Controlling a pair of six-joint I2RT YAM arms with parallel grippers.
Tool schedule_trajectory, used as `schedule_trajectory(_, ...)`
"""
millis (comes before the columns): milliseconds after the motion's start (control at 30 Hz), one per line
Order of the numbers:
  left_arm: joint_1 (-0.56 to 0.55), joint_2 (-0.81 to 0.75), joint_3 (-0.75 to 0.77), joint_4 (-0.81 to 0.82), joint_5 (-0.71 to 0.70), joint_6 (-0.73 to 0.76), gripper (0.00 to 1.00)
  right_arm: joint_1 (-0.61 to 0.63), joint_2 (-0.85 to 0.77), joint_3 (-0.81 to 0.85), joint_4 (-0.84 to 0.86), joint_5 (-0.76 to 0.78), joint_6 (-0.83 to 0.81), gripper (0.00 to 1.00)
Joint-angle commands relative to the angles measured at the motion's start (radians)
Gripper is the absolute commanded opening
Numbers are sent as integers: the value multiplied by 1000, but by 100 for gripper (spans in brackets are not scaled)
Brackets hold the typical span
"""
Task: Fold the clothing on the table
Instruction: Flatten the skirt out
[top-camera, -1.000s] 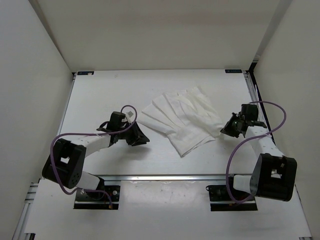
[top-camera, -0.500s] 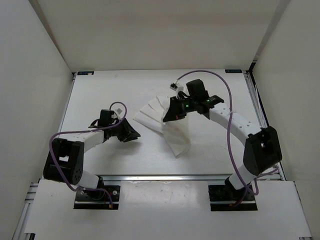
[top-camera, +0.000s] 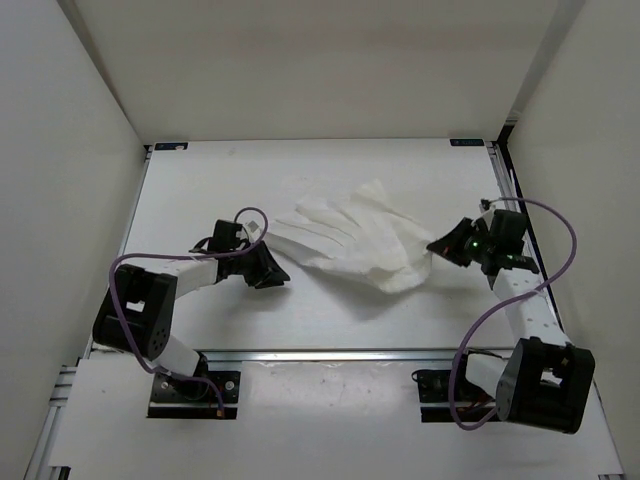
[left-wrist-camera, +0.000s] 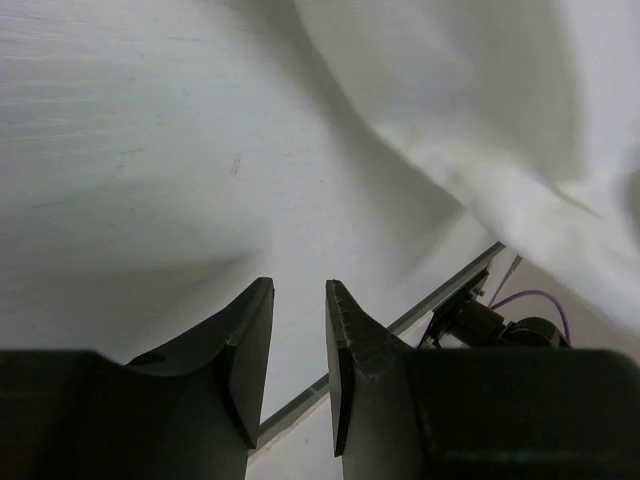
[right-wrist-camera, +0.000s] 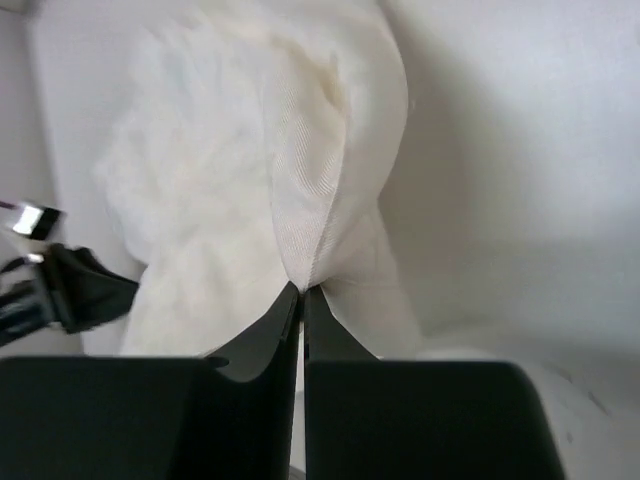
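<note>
White clothing in closed right pincer

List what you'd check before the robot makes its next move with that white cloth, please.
1. Right gripper shut on the edge of the clothing: ok.
2. Left gripper gripping fabric: not ok; its jaws stand apart with nothing between them.
3. Clothing inside the edges of the table: ok.
4. Clothing spread flat: not ok; it is bunched and creased.
5. Left gripper touching the clothing: cannot tell.
</note>
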Motion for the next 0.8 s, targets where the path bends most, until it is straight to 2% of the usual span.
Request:
schedule_trajectory(0, -30, 8, 47, 19, 14, 0, 39, 48, 30, -15, -251, 179, -99, 0)
schedule_trajectory(133, -55, 18, 52, 30, 14, -9, 38, 67, 78, -38, -373, 260, -92, 0)
schedule_trajectory(233, -90, 18, 43, 56, 28, -37, 38, 62, 72, -40, -391, 330, -79, 0)
schedule_trajectory(367, -213, 64, 58, 227, 87, -173, 41, 37, 75, -15, -399, 355, -79, 0)
schedule_trajectory(400, -251, 77, 69, 225, 79, -190, 42, 48, 75, 8, -401, 358, -78, 0)
schedule_trajectory(500, -286, 98, 174, 81, -49, -226, 47, 74, 93, 42, -414, 366, -85, 0)
schedule_trajectory(633, -287, 99, 149, 117, -72, -403, 51, 106, 129, 82, -421, 363, -93, 0)
schedule_trajectory(767, -322, 65, 104, 165, -158, -499, 52, 143, 153, 97, -425, 366, -108, 0)
